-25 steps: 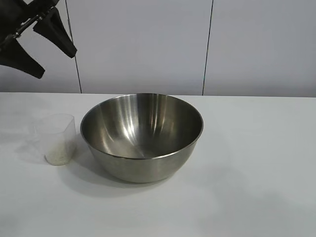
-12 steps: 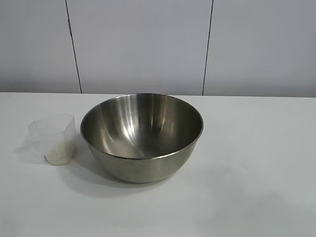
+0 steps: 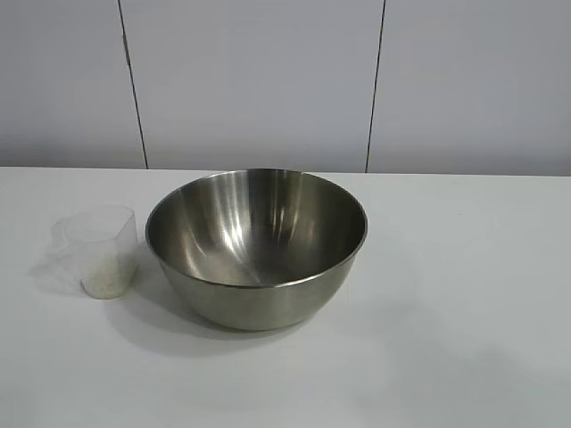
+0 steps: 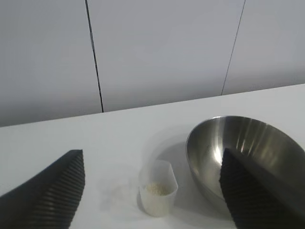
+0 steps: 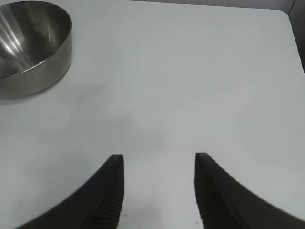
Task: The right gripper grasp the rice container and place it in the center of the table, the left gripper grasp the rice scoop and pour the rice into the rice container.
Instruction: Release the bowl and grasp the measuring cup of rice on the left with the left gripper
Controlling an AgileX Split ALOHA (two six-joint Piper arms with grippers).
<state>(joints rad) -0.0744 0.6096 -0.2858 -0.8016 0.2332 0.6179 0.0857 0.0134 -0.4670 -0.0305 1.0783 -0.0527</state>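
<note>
Neither arm showed in the exterior view, and each wrist view caught only the tips of its own fingers, cut off at the frame edge. The rice container point(image 3: 256, 248) stood upright near the middle of the white surface point(image 3: 464, 294); its shiny inside looked bare, though any grains there would be hard to tell from the reflections. In the right wrist view only part of the bowl showed, cut off at a corner. The rice scoop point(image 3: 101, 251) stood upright just beside the bowl on the left arm's side, apart from it, with a low layer of rice point(image 4: 157, 189) in its bottom; its tab handle was hard to make out. The left hand point(image 4: 151, 179) hung back from the scoop with its fingers spread wide, holding nothing. The right hand point(image 5: 159, 164) hovered over bare surface well away from the bowl, fingers partly apart and empty.
</note>
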